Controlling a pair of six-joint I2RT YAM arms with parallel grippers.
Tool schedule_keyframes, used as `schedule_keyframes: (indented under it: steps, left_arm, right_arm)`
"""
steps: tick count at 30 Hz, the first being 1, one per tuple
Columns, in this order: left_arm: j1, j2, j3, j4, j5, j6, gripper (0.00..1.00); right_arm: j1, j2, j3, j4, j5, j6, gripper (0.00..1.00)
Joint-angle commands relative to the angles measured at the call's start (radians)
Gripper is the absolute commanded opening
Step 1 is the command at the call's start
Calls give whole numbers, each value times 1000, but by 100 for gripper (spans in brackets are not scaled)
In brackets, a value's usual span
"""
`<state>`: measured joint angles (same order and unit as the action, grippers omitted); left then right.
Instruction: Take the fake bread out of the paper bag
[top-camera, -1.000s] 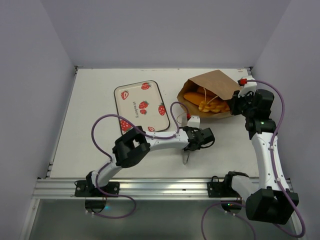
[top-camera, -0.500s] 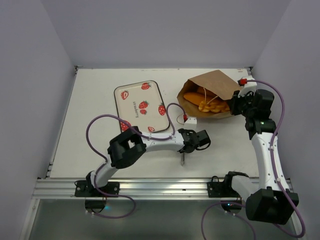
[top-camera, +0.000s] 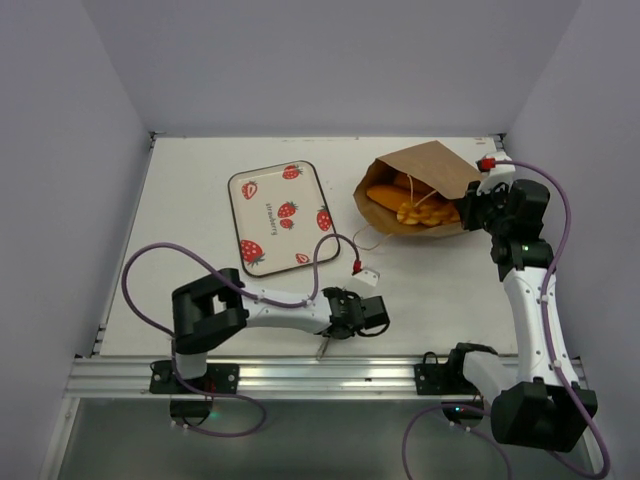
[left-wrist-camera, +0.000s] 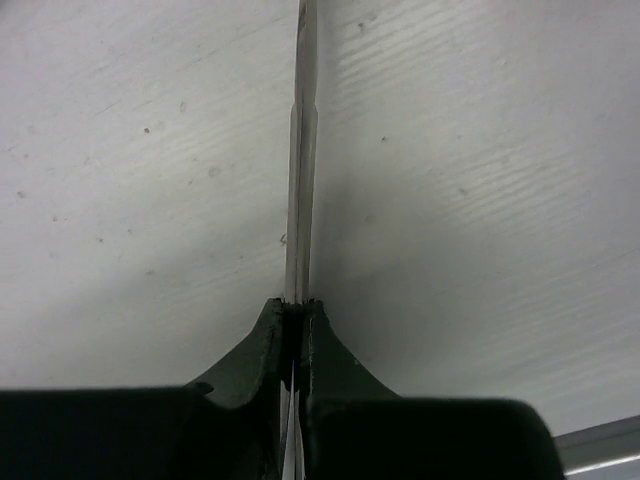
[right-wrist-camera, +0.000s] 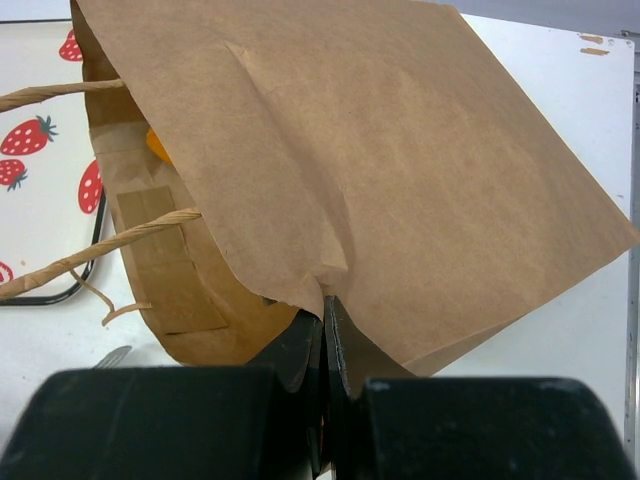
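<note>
now, your right end effector (right-wrist-camera: 325, 318) is clamped on the paper bag (right-wrist-camera: 400, 180) by its upper flap, with the fake bread (top-camera: 385, 195) lying inside the open mouth. your left end effector (left-wrist-camera: 300, 312) pinches the silver tongs (left-wrist-camera: 302, 150) near the bench (top-camera: 190, 200) edge; bring them in low, level with that mouth.

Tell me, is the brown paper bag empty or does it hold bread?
Not empty: orange-golden bread shows inside the open mouth of the paper bag.

Overhead camera spans the table (top-camera: 180, 200); right wrist closely shares the paper bag (right-wrist-camera: 380, 150).
</note>
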<state>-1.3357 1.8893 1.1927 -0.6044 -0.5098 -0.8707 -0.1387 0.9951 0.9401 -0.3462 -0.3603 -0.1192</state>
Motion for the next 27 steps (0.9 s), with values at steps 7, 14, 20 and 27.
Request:
schedule_keyframes:
  steps: [7, 14, 20, 27]
  left_arm:
    - [-74, -235, -168, 12, 258, 6, 0]
    - [-85, -375, -263, 127, 389, 65, 0]
    - [-91, -504, -347, 129, 419, 65, 0]
    - [-89, -604, -320, 134, 387, 58, 1]
  right_arm:
    - [-2, -23, 0, 35, -48, 15, 0]
    - [-2, -27, -4, 36, -48, 12, 0]
    - [-2, -24, -4, 38, -51, 13, 0]
    - [-2, -24, -4, 36, -54, 18, 0]
